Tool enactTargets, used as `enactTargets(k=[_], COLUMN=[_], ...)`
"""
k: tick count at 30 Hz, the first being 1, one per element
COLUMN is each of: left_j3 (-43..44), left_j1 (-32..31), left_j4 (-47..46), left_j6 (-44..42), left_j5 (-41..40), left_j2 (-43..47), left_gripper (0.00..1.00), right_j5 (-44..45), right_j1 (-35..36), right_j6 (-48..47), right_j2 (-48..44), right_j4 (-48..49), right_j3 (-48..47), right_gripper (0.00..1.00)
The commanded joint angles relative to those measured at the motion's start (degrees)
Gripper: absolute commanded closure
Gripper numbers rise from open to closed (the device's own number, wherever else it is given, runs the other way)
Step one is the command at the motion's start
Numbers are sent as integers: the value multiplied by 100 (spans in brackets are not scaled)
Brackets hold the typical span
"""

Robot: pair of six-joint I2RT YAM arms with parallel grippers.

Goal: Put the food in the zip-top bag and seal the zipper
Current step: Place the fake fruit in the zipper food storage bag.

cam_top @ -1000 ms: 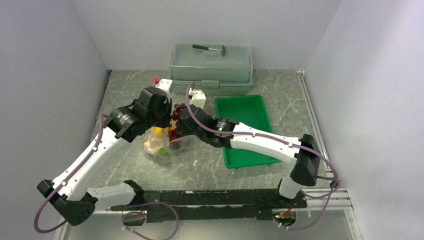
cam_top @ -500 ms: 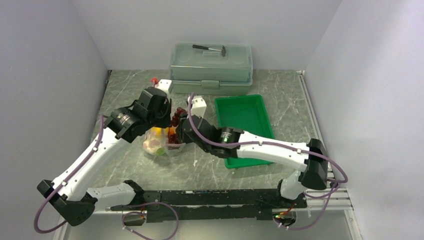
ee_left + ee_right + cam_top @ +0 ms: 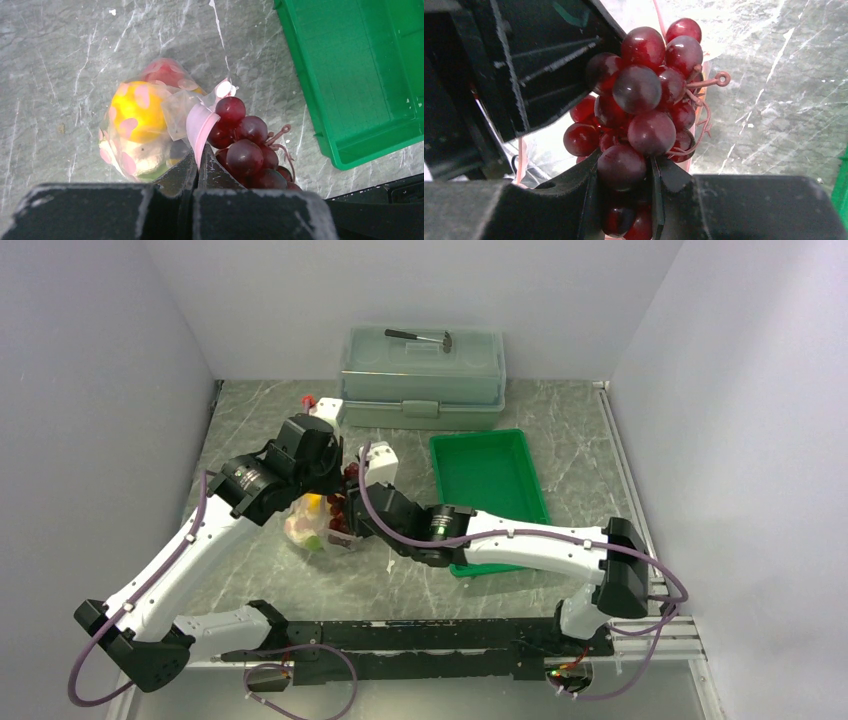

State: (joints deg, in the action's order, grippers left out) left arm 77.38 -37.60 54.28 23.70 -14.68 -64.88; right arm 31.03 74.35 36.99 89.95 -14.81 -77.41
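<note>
A clear zip-top bag (image 3: 145,125) with pink dots and a pink zipper strip (image 3: 202,127) holds yellow, red and pale food. My left gripper (image 3: 196,161) is shut on the bag's zipper edge, holding it up. The bag (image 3: 312,523) hangs below the left gripper (image 3: 325,485) in the top view. A bunch of dark red grapes (image 3: 644,100) is clamped between the fingers of my right gripper (image 3: 624,170), right at the bag's mouth beside the left gripper. The grapes (image 3: 247,150) sit just right of the zipper strip.
A green tray (image 3: 490,490) lies right of the bag. A grey-green lidded box (image 3: 422,375) with a small hammer (image 3: 420,337) on top stands at the back. The small white part with red left of the box is part of my left arm.
The right gripper has carried the grapes toward the front, closer to the bag's mouth. The left gripper still holds the bag edge in about the same place.
</note>
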Motion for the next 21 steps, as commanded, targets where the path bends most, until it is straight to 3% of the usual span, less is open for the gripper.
enactTargets(k=[1, 10, 16, 21], left_j3=[156, 200, 232, 194], left_j1=[-23, -27, -23, -28], left_j4=[-211, -152, -149, -168], left_j6=[117, 117, 141, 150], left_j5=[4, -13, 67, 94], left_j2=[41, 130, 186, 192], left_gripper=[100, 100, 100, 100], right_j5=[132, -160, -1237, -1716], right_j1=[32, -218, -513, -652], right_j6=[-148, -169, -45, 57], right_j2=[269, 544, 831, 971], right_j4=[-273, -257, 195, 359], right_j3=[-756, -922, -812, -659], right_gripper=[96, 88, 99, 100])
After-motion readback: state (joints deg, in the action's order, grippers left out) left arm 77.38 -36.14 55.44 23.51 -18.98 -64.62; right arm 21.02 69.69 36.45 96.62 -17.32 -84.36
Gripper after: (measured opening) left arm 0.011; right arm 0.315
